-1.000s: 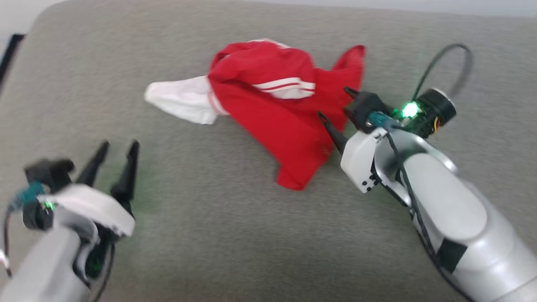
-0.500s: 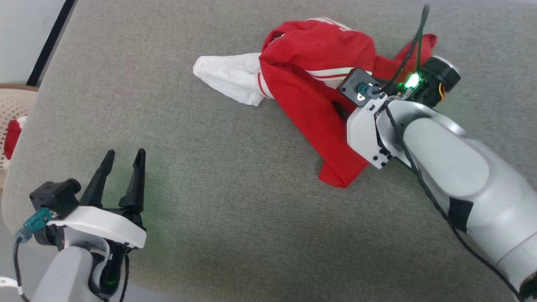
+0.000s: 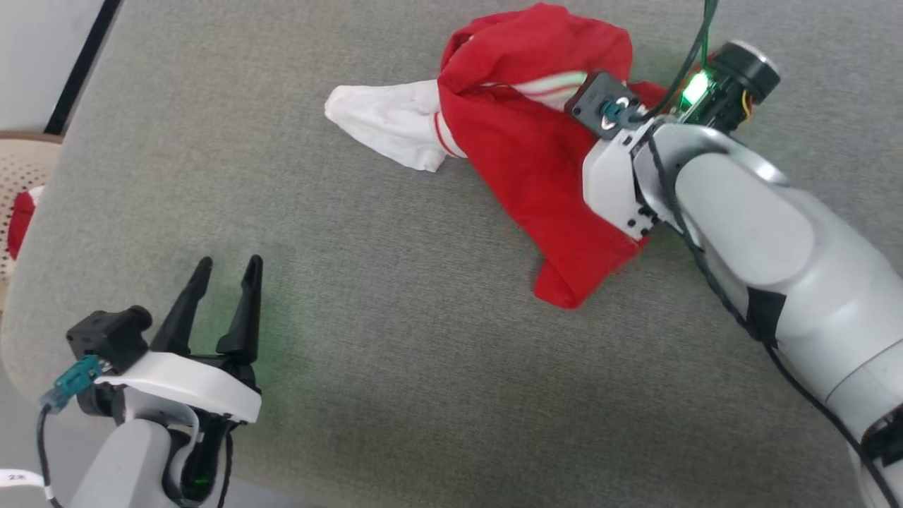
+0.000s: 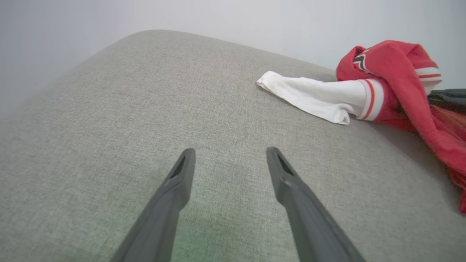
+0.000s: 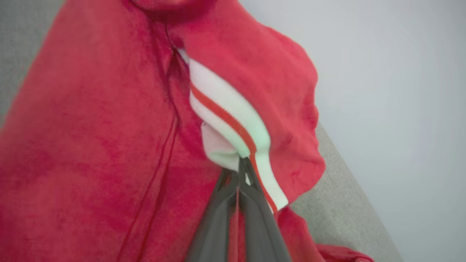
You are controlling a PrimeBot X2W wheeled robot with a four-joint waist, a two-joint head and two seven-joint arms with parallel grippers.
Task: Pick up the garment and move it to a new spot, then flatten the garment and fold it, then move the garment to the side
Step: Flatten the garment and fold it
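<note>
The right gripper [image 5: 242,163] is pinched tight on the striped trim of the shirt [image 3: 536,176], which lies bunched at the far right of the grey cushion [image 3: 395,367]. Pickup is barely begun; moving, flattening and folding are all ahead. The left gripper [image 3: 230,262] is spread, empty, by the cushion's near-left edge. Bare cushion lies between.

White-cased left hand [image 3: 230,262], dark tapered fingers [image 3: 245,314]

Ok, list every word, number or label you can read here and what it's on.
None can be read for certain.
White tag at the head view's lower left: dark characters, too small to read.
Dark print on the garment: mostly folded under, unreadable.
</note>
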